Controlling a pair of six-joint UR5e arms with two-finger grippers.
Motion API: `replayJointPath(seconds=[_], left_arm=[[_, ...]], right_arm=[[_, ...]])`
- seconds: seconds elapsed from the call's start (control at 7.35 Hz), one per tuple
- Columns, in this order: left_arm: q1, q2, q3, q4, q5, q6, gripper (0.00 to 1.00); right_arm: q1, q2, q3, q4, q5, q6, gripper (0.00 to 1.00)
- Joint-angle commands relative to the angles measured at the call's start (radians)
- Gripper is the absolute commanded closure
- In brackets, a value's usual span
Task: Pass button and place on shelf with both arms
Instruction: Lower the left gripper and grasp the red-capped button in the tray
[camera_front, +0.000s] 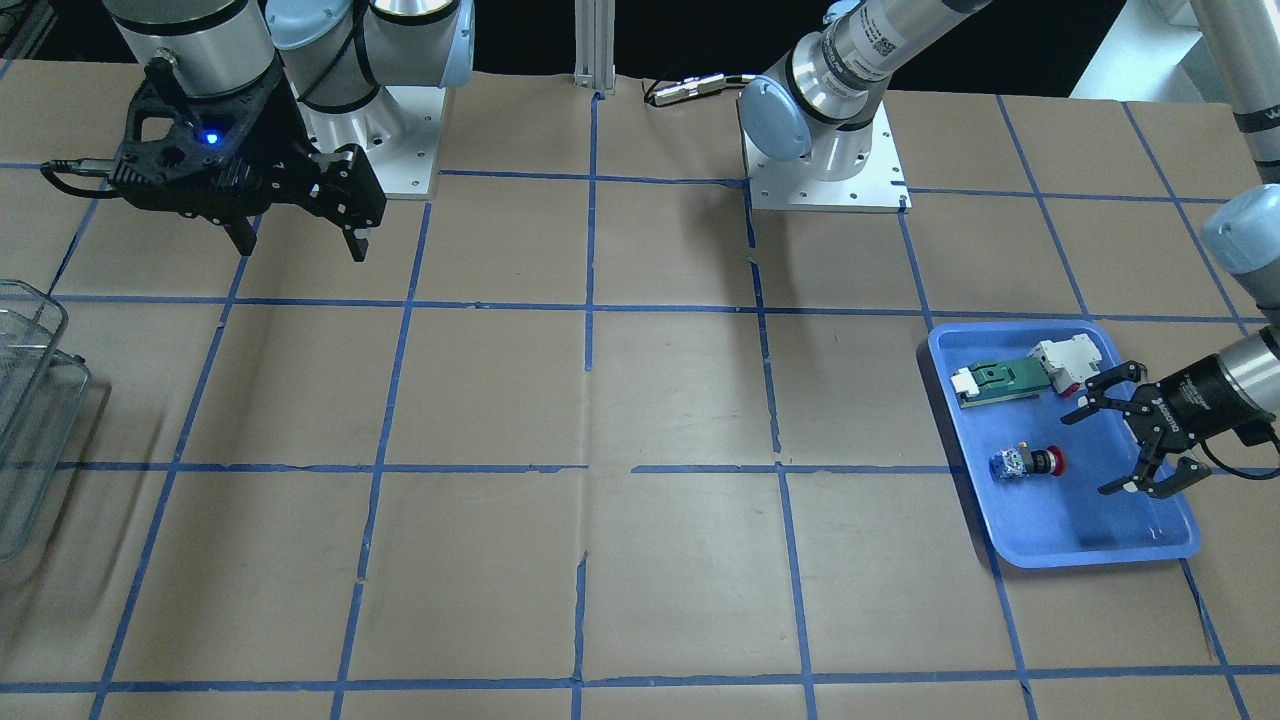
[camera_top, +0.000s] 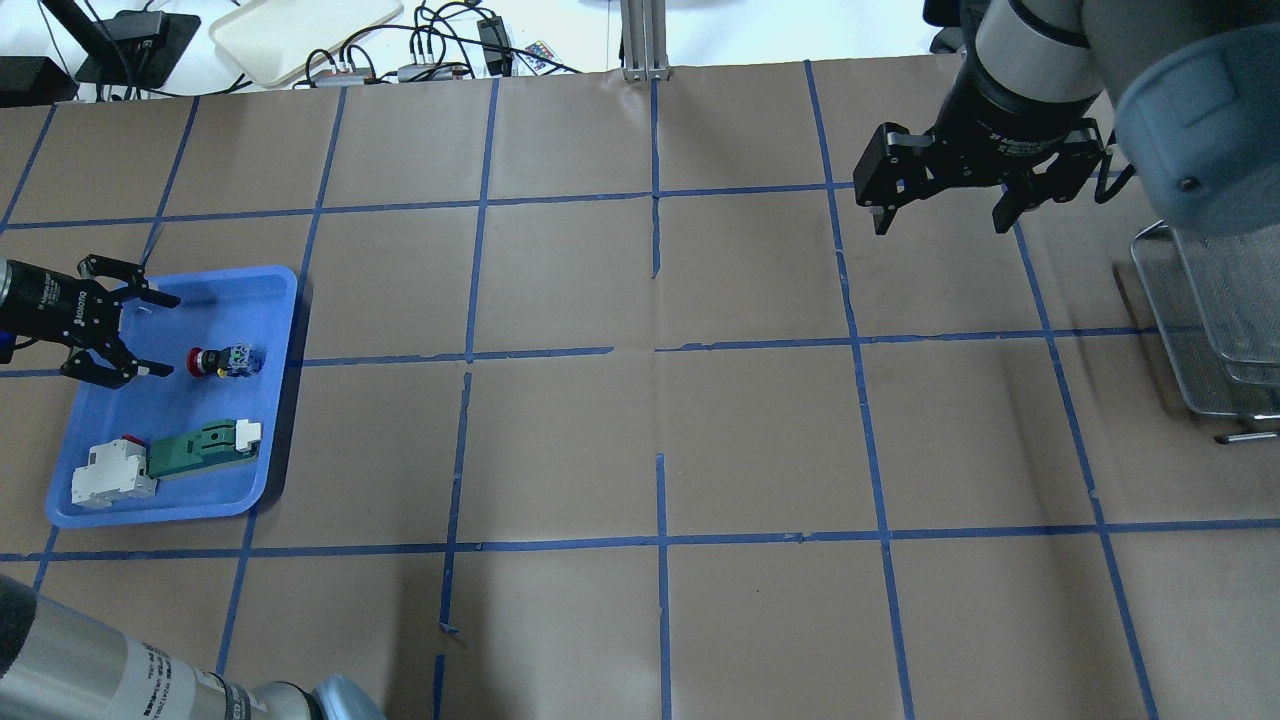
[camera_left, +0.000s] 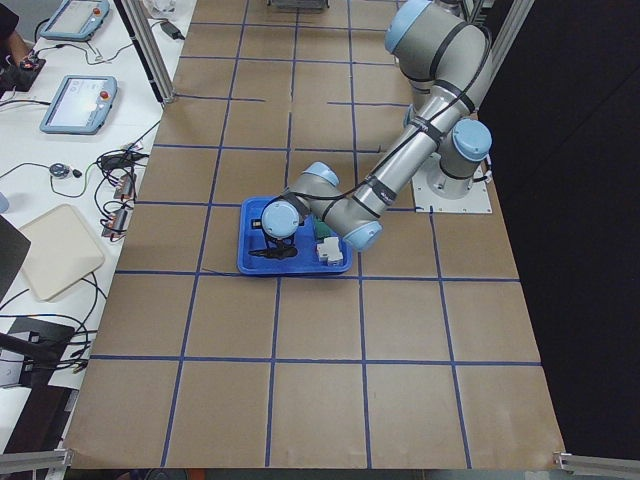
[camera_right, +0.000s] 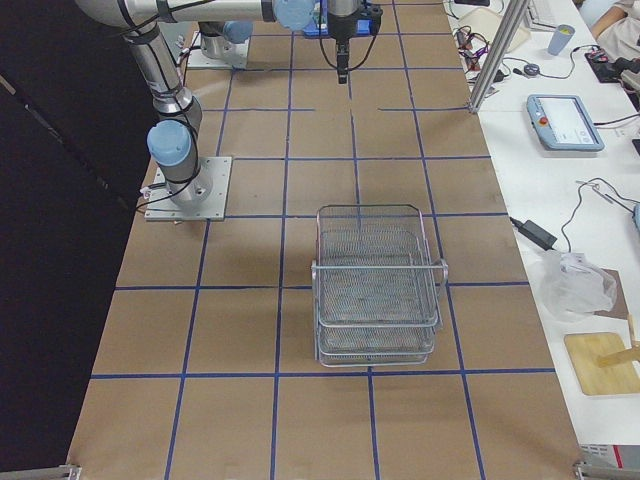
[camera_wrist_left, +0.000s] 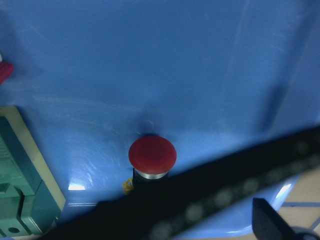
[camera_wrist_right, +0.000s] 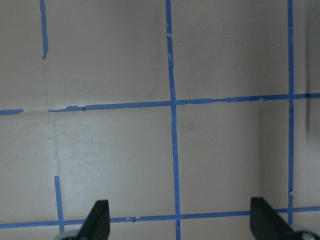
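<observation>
Red-capped push-button switch (camera_front: 1028, 463), with black collar and blue-white rear block, lies on its side in the blue plastic tray (camera_front: 1080, 525), its cap toward the left arm's black fingers (camera_top: 140, 370). Those fingers are spread wide and hang just beside the cap without touching it, apparently lined up to straddle and pinch the collar. A green-and-white flat part (camera_front: 1005, 378) and a white-and-red block (camera_front: 1072, 360) sit together at the tray's other end, apart from the switch. Above the brown paper counter (camera_front: 500, 400), the right arm's black fingers (camera_top: 878, 205) hang spread and holding nothing. They are likely waiting for the hand-over, near the silver wire-mesh shelf (camera_right: 378, 280).
</observation>
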Motion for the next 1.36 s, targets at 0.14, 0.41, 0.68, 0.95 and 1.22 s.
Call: replayJointPath(seconds=[0.14, 0.41, 0.68, 0.95, 1.22], left_arm=[[0.000, -0.050, -0.001, 0.000, 0.000, 0.000, 0.00], [0.000, -0.067, -0.009, 0.002, 0.000, 0.018, 0.00], [0.000, -0.075, -0.007, 0.002, 0.000, 0.018, 0.15], [0.000, -0.073, -0.001, -0.003, 0.006, 0.014, 0.95], [0.000, -0.060, 0.001, -0.018, 0.004, 0.008, 1.00]], right_arm=[[0.000, -0.003, 0.009, -0.001, 0.001, -0.002, 0.00], [0.000, -0.004, 0.010, 0.001, 0.001, -0.002, 0.00], [0.000, -0.012, 0.018, -0.001, -0.005, -0.007, 0.00], [0.000, -0.010, 0.021, -0.001, 0.001, -0.005, 0.00], [0.000, -0.010, 0.026, -0.001, -0.002, -0.005, 0.00]])
